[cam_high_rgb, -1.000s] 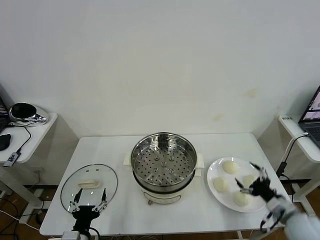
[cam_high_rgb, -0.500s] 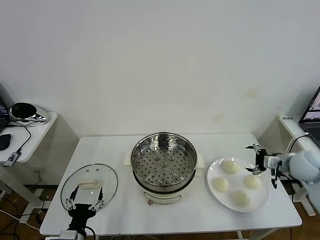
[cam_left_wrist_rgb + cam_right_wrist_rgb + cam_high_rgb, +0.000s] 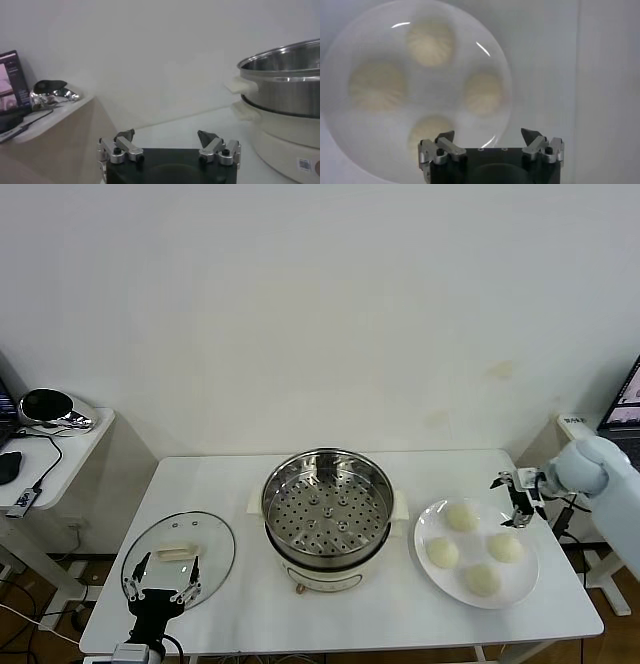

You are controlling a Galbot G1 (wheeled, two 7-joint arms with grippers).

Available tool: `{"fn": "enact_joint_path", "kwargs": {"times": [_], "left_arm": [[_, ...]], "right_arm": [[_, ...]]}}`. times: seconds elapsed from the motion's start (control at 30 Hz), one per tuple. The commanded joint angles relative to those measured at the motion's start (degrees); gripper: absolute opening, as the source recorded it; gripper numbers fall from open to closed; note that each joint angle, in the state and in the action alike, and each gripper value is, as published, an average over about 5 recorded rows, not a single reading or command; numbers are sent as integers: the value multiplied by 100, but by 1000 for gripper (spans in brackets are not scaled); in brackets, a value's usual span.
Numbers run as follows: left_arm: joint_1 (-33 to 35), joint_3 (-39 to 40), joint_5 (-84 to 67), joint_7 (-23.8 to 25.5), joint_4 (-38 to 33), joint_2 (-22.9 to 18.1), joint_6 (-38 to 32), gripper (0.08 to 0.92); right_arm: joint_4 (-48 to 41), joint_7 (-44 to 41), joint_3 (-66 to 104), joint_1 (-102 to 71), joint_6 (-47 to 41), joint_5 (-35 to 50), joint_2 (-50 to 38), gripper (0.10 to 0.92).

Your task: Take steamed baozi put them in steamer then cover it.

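Observation:
The steamer [image 3: 327, 509], a shiny steel pot with a perforated tray on a cream base, stands uncovered mid-table; its side also shows in the left wrist view [image 3: 285, 75]. Several cream-white steamed baozi [image 3: 461, 517] lie on a white plate [image 3: 474, 544] to its right. My right gripper [image 3: 512, 500] hovers open above the plate's far right rim, holding nothing. In its wrist view the baozi [image 3: 484, 92] sit below and ahead of the right gripper [image 3: 487, 133]. My left gripper [image 3: 163, 570] stands open and empty at the table's front left, over the near part of the glass lid [image 3: 180, 546].
The glass lid with its cream handle lies flat on the table, left of the steamer. A side table [image 3: 60, 439] with a dark rounded object and cables stands off the left end. A shelf with a laptop [image 3: 625, 419] stands past the right edge.
My right gripper swung from the plate's front right, over the plate, to above its far right rim. My left gripper shifted slightly to the left and rose a little. Both stayed open.

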Motion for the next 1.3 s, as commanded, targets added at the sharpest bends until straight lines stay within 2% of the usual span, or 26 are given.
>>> {"fn": "enact_joint_path", "kwargs": {"times": [0.03, 0.73, 0.83, 1.1, 1.3], "left_arm": [[7, -52, 22, 8, -2, 12, -4, 823], [84, -33, 163, 21, -34, -76, -52, 823], [102, -28, 173, 18, -39, -85, -66, 823], [151, -37, 181, 13, -93, -107, -97, 823], [171, -13, 198, 8, -139, -133, -119, 823]], "right_arm": [[-1034, -195, -667, 629, 382, -225, 795, 823], [-1367, 269, -531, 405, 451, -607, 1160, 818], [-1366, 286, -509, 385, 454, -668, 1164, 790], [-1364, 295, -484, 330, 485, -712, 1143, 638], [-1275, 332, -477, 265, 505, -654, 1125, 620]]}}
